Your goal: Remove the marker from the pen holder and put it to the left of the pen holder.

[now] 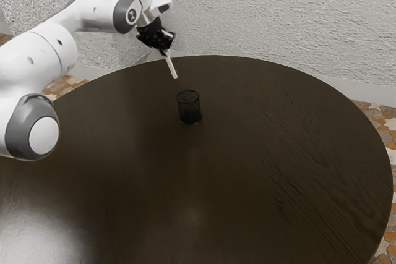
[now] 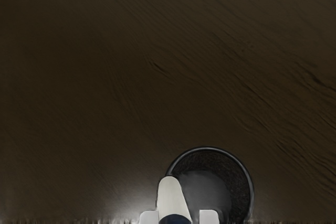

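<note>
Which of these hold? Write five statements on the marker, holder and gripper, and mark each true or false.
1. The gripper is holding the marker. True.
2. The marker is inside the holder. False: it hangs in the air, out of the holder.
3. The holder stands upright on the table. True.
4. The marker hangs perfectly vertical. False: it is tilted.
5. The marker's low end is pale. True.

White marker [image 1: 171,66]; black holder [image 1: 189,108]
</note>
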Controlling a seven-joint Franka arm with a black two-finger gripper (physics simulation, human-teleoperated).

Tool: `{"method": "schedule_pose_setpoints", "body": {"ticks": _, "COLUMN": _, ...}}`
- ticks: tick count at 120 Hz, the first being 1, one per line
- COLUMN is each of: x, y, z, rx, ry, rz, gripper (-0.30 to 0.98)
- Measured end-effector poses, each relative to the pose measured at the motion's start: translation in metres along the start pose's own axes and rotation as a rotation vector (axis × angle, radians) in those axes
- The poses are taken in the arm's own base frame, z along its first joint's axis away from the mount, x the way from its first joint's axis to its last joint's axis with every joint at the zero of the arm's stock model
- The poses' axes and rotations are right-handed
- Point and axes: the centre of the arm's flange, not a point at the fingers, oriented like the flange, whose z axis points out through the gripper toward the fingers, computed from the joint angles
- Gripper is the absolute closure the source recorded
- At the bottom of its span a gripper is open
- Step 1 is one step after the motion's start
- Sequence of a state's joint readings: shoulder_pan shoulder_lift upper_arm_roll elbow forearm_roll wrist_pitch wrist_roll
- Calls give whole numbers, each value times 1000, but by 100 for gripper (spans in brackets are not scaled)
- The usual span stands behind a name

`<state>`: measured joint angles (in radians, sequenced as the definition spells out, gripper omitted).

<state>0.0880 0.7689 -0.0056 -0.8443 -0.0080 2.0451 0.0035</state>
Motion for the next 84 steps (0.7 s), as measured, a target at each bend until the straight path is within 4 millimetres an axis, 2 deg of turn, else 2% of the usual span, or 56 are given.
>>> {"method": "schedule_pose_setpoints", "body": {"ticks": 8, "x": -8, "y": -10, "z": 12, "rx": 20, "ry": -21, "rz": 3, "gripper": 79}}
{"method": "schedule_pose_setpoints", "body": {"ticks": 19, "x": -38, "y": -19, "z": 50, "rx": 32, "ry": -42, "rz": 23, "gripper": 79}}
{"method": "schedule_pose_setpoints", "body": {"ticks": 26, "x": -48, "y": -21, "z": 66, "rx": 35, "ry": -7, "rz": 41, "gripper": 79}}
{"method": "schedule_pose_setpoints", "body": {"ticks": 37, "x": -53, "y": -24, "z": 76, "rx": 43, "ry": 84, "rz": 67, "gripper": 79}}
{"method": "schedule_pose_setpoints", "body": {"ticks": 47, "x": -55, "y": -24, "z": 75, "rx": 51, "ry": 178, "rz": 98, "gripper": 79}}
{"method": "schedule_pose_setpoints", "body": {"ticks": 62, "x": -73, "y": -24, "z": 102, "rx": 67, "ry": 295, "rz": 155, "gripper": 79}}
{"method": "schedule_pose_setpoints", "body": {"ticks": 72, "x": -78, "y": -33, "z": 107, "rx": 94, "ry": 376, "rz": 196, "gripper": 79}}
{"method": "schedule_pose_setpoints", "body": {"ticks": 84, "x": -86, "y": -34, "z": 124, "rx": 121, "ry": 446, "rz": 261, "gripper": 79}}
